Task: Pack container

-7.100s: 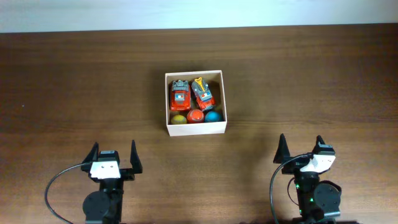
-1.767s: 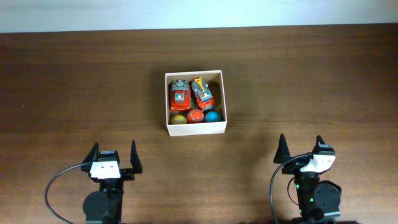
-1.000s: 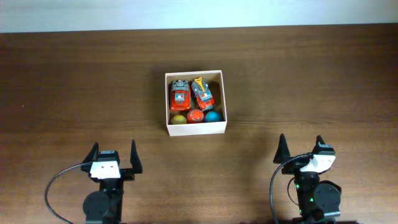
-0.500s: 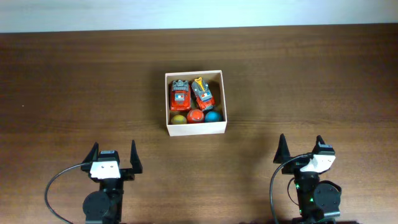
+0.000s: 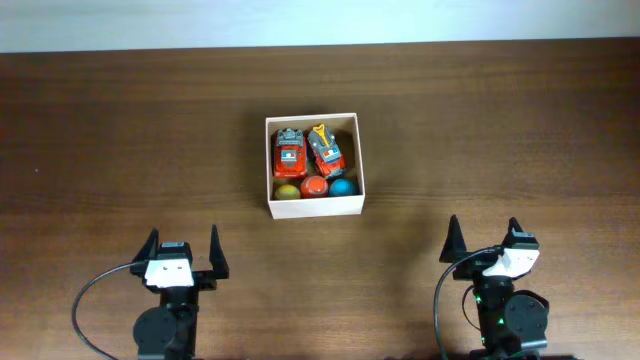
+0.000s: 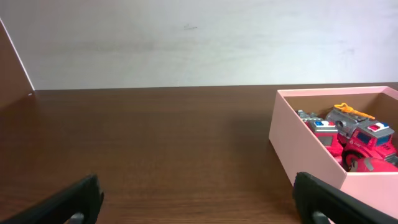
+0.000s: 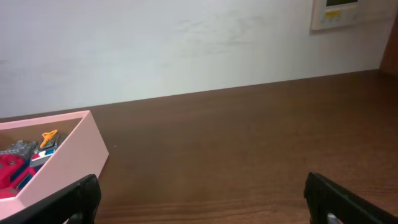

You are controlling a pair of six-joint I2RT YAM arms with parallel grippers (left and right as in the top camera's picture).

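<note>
A: Found the container (image 5: 315, 207)?
B: Yes, in the middle of the table (image 5: 100, 120), well ahead of both arms. Held two toy cars (image 5: 289, 153) and three balls (image 5: 315, 186).
A: Checked the left gripper (image 5: 183, 237) and right gripper (image 5: 482, 225)?
B: Both wide open, gripping nothing. Looked packed; needed only to hang back and not bump it.
</note>
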